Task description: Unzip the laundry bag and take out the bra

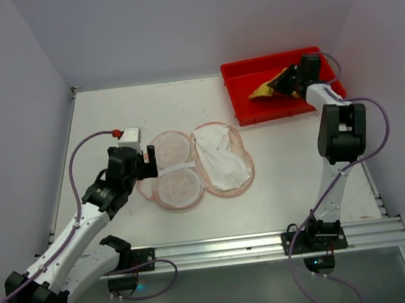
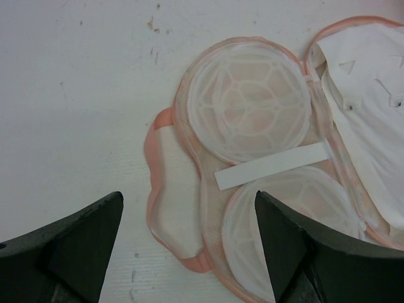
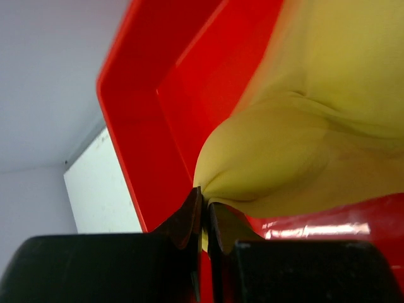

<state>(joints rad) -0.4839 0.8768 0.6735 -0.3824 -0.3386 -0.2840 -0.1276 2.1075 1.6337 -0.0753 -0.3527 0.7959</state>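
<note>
Jaws of the left gripper (image 1: 150, 163) stand spread wide in the top view, holding nothing, their tips at the left edge of the cream and pink-edged, two-lobed soft laundry bag (image 1: 202, 164). The bag lies opened flat on the white table (image 1: 299, 162), stretching away ahead of those jaws. Across the table, the right gripper (image 1: 283, 84) hangs over the red plastic tray (image 1: 245, 106), pinching the crumpled yellow fabric bra (image 1: 261, 92), which trails from its tips into the tray. Pale walls (image 1: 173, 23) close in the table on three sides.

From the left wrist, the two dark fingers (image 2: 79, 249) are set far apart above the table; between and beyond them lie the bag's round, pale pink mesh cups (image 2: 249, 98), crossed by a white strap (image 2: 271, 165).

From the right wrist, the jaws are pressed together on a fold of the bra, whose bulk bulges just beyond the tips against the tray's red wall.
</note>
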